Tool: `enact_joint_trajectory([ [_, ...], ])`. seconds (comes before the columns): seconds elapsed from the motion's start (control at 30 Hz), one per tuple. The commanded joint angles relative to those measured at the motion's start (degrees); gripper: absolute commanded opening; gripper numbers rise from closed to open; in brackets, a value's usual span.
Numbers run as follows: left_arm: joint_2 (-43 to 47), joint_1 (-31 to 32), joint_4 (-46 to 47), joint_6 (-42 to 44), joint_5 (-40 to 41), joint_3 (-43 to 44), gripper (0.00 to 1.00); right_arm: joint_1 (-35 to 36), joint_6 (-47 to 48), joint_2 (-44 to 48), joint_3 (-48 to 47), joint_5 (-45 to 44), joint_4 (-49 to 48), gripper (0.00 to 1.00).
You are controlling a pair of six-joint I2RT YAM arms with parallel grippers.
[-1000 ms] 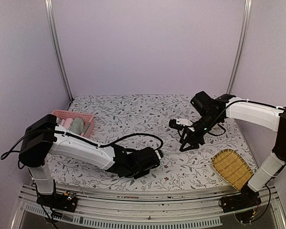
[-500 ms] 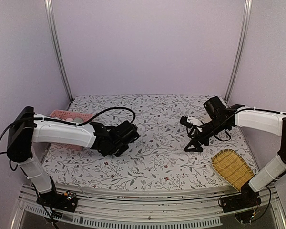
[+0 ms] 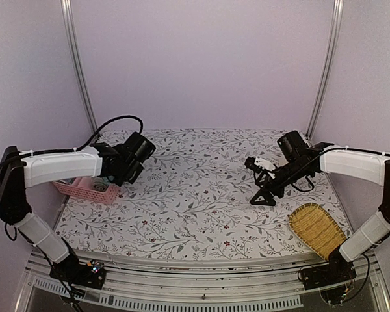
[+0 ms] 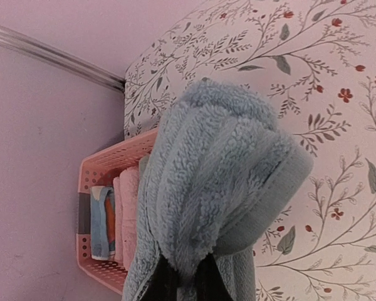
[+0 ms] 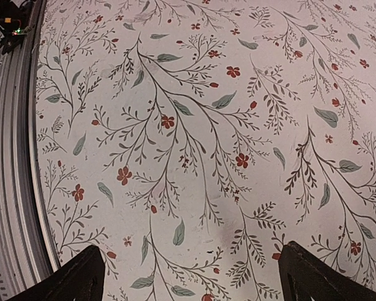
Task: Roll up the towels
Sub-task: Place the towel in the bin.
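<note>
A rolled light blue towel (image 4: 219, 182) fills the left wrist view, hanging over the near rim of the pink basket (image 4: 97, 172). My left gripper (image 4: 182, 283) is shut on its lower end, and the dark fingers show just under the cloth. In the top view the left gripper (image 3: 112, 177) sits at the basket's right end (image 3: 84, 189). My right gripper (image 3: 260, 195) is open over bare floral tablecloth at the right. Its two fingertips stand far apart in the right wrist view (image 5: 194, 276) with nothing between them.
The basket holds a rolled pink towel (image 4: 128, 210) and a blue and orange roll (image 4: 102, 221). A woven bamboo tray (image 3: 317, 229) lies at the front right. A metal frame post (image 4: 56, 58) runs along the wall behind the basket.
My left arm swung from the table's front middle back and left to the basket, carrying the blue towel. My right gripper opened wide and shifted slightly right.
</note>
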State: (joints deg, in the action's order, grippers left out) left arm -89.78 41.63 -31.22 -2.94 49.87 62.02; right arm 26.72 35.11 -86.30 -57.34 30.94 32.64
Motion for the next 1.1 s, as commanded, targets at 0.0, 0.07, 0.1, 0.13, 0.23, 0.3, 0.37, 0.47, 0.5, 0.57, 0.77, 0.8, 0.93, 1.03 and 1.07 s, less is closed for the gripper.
enact_joint_trajectory([
  [0.0,1.3,-7.4,-0.6,1.3,2.6,2.4,0.00,0.1,-0.6,0.4,0.6,1.4,-1.0,0.99],
  [0.07,0.9,-10.6,-0.6,1.9,1.4,3.8,0.00,0.1,-0.5,0.2,0.7,1.5,-0.8,0.99],
  [0.1,0.6,-12.1,-0.6,2.2,1.3,4.6,0.00,0.1,-0.4,0.1,0.7,1.6,-0.7,0.99],
  [0.13,0.0,-13.3,-0.7,2.8,1.4,5.4,0.00,0.1,-0.4,0.1,0.5,1.6,-0.7,0.99],
  [0.23,-1.9,-16.3,-1.1,2.9,1.6,7.3,0.00,0.1,-0.5,0.1,0.5,1.8,-0.7,0.99],
  [0.3,-3.6,-17.7,-1.2,3.0,1.2,7.9,0.00,0.1,-0.4,0.1,0.6,1.5,-0.7,0.99],
  [0.37,-5.3,-18.6,-0.9,3.6,1.2,8.0,0.00,0.1,-0.2,0.0,0.6,0.9,-0.5,0.99],
  [0.47,-8.0,-19.5,-0.6,3.6,2.0,8.3,0.00,0.1,-0.2,0.5,0.9,0.8,-0.5,0.99],
  [0.5,-8.6,-19.5,-0.4,3.1,2.0,8.3,0.00,0.1,-0.3,0.7,1.1,0.9,-0.5,0.99],
  [0.57,-9.6,-19.7,0.8,2.9,2.2,7.8,0.00,0.1,-0.2,1.0,1.4,0.9,-0.5,0.99],
  [0.77,-13.0,-20.2,4.2,3.9,0.8,7.6,0.00,0.1,-0.1,0.7,2.0,-0.7,-0.5,0.99],
  [0.8,-13.7,-20.2,4.2,3.9,0.6,7.7,0.00,0.1,-0.1,0.6,2.0,-0.8,-0.4,0.99],
  [0.93,-15.0,-20.2,4.4,3.3,-0.5,7.7,0.00,0.1,0.0,0.1,2.0,-0.8,-0.3,0.99],
  [1.03,-15.3,-20.2,5.1,2.9,-1.6,7.4,0.00,0.1,0.2,-0.6,1.8,-0.7,-0.1,0.99],
  [1.07,-15.4,-20.2,5.3,2.8,-2.1,7.3,0.00,0.1,0.2,-0.8,1.8,-0.7,-0.1,0.99],
])
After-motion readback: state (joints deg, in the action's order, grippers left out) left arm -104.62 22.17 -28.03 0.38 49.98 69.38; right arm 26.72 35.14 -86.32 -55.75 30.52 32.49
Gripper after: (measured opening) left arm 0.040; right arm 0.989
